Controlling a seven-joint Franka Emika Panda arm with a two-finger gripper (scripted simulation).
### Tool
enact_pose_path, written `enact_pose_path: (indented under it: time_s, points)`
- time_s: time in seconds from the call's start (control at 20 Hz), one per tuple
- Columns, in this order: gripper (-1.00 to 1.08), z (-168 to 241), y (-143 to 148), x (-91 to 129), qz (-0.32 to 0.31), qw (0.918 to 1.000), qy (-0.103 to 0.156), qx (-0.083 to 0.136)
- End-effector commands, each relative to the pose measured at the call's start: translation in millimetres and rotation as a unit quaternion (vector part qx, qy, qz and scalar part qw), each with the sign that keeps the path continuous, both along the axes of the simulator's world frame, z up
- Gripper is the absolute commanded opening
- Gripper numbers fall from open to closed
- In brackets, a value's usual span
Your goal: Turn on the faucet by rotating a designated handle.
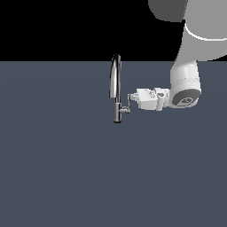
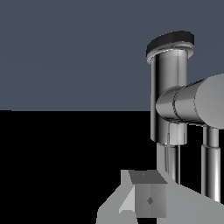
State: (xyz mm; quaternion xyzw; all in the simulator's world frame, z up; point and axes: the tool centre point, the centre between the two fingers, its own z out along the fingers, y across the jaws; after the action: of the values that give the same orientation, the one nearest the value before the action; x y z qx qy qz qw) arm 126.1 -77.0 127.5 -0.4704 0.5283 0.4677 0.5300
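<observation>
Where the dark grey bench [image 1: 57, 168] spreads across the exterior view, the faucet [image 1: 116, 88] stands upright a little above the middle, its chrome spout arching tall over a short cylindrical base. From its lower body a stub sticks out toward the exterior view's right, and the handle [image 1: 127, 106] sits at the end of that stub (a thin lever, far smaller than the spout). The arm [image 1: 186, 86] comes in from the exterior view's upper right and lies almost level, with the pincer [image 1: 131, 98] pointing at the faucet from the exterior view's right. Its tips are right at the handle, and at this size I cannot tell whether they touch it. The wrist view shows the faucet [image 2: 168, 100] close up, with the stub's round end large at the edge and one grey fingertip [image 2: 148, 199] in front. The other fingertip is not clearly seen, so I cannot tell whether the pincer's jaws stand apart or together.
</observation>
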Motion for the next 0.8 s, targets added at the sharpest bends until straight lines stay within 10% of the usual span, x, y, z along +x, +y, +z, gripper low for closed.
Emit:
enact_pose_path:
  time_s: [0.0, 0.75]
  points:
    - [-1.0, 0.5, 0.2, 0.5, -0.001, 1.0, 0.0, 0.0]
    - [-1.0, 6.0, 3.2, -22.0, 0.0, 1.0, 0.0, 0.0]
